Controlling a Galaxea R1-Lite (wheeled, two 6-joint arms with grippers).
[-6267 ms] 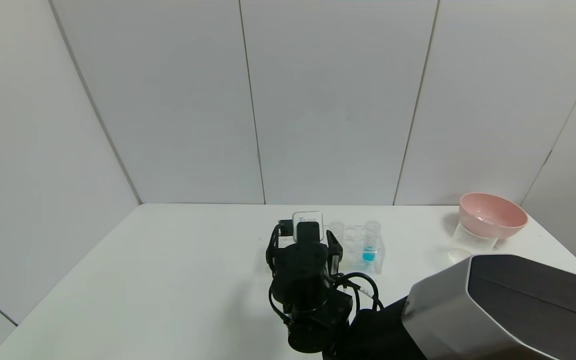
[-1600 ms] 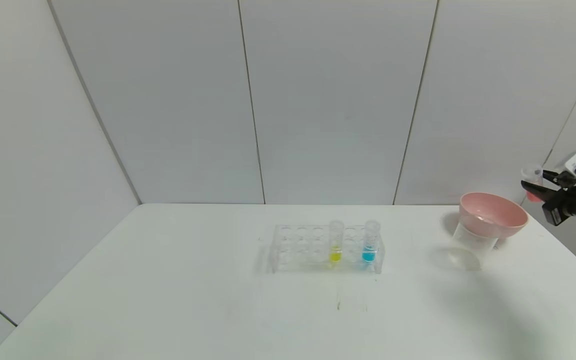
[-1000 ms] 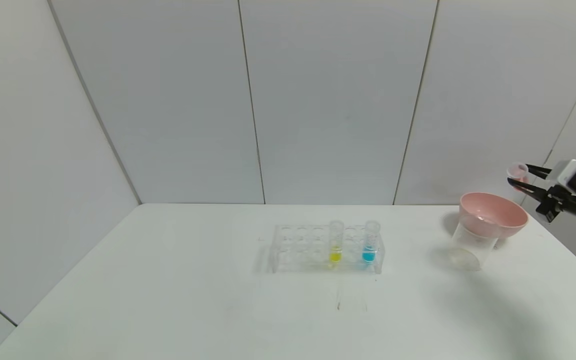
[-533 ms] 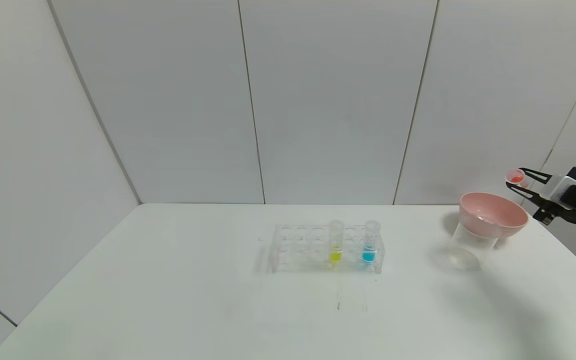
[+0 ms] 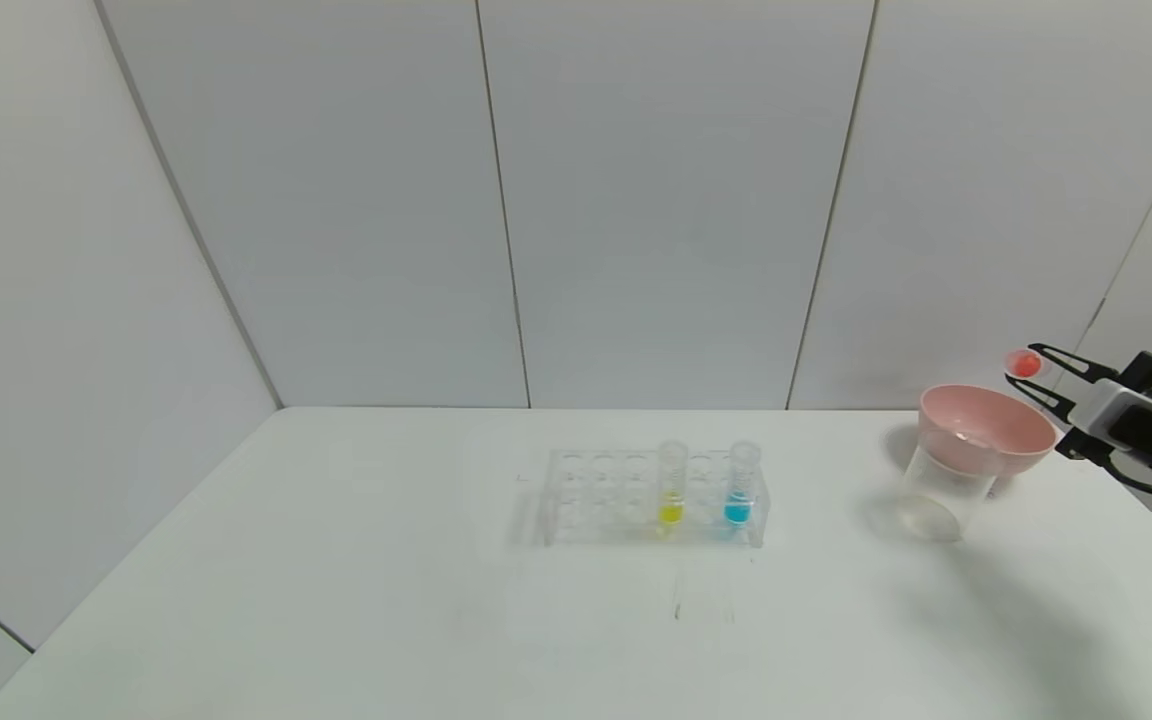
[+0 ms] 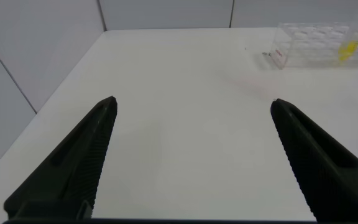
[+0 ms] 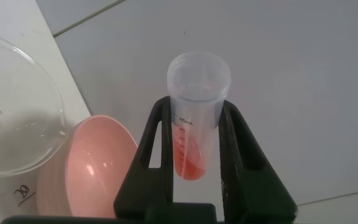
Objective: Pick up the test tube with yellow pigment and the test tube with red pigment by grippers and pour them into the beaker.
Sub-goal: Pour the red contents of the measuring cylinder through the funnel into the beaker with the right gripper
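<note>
Red tube (image 7: 197, 118) tilted above beaker (image 5: 939, 488); yellow tube (image 5: 671, 490) racked.

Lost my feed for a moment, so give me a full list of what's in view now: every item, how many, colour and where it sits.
test tube with red pigment: one, clear with red-orange liquid, tilted in the right gripper beside the pink bowl
test tube with yellow pigment: one, clear, yellow liquid, standing in the rack
blue-liquid tube: one, clear, standing in the rack
tube rack: one, clear, mid-table
beaker: one, clear, far right of table
pink bowl: one, beside the beaker
table: one, white
right gripper: black, shut on the red tube
left gripper: black, open, above the table's left part
</note>
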